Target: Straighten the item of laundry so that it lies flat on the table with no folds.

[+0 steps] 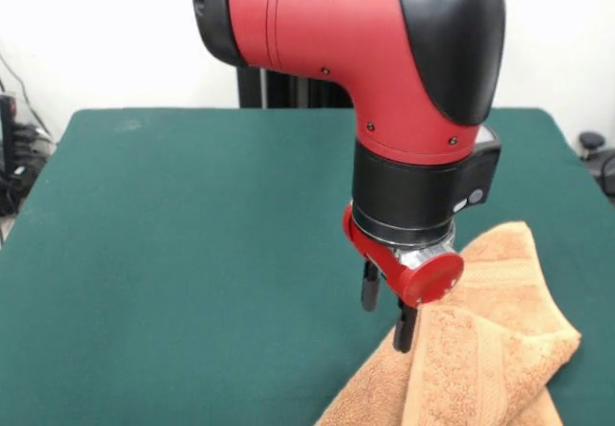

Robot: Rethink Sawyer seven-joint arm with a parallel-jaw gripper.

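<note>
Claw [386,315] hangs below the red and black arm [384,61], low over the table [173,253], at the right half of the front view. Two dark fingers [369,287] visible with a gap between them: one sits higher and to the left over bare green cloth, the other lower and to the right, its tip at the upper left edge of the towel [480,349]. Claw reads as spread apart; nothing seen clamped between the fingers. Whether the lower tip touches the terry or only overlaps it in view cannot be told.

Towel lies just below and to the right of the claw, at the table's near right corner. It is not flat: bunched, with a raised fold and layers overlapping. A flat woven band runs down the near layer. Lower part of the towel is cut off by the picture's edge.
</note>
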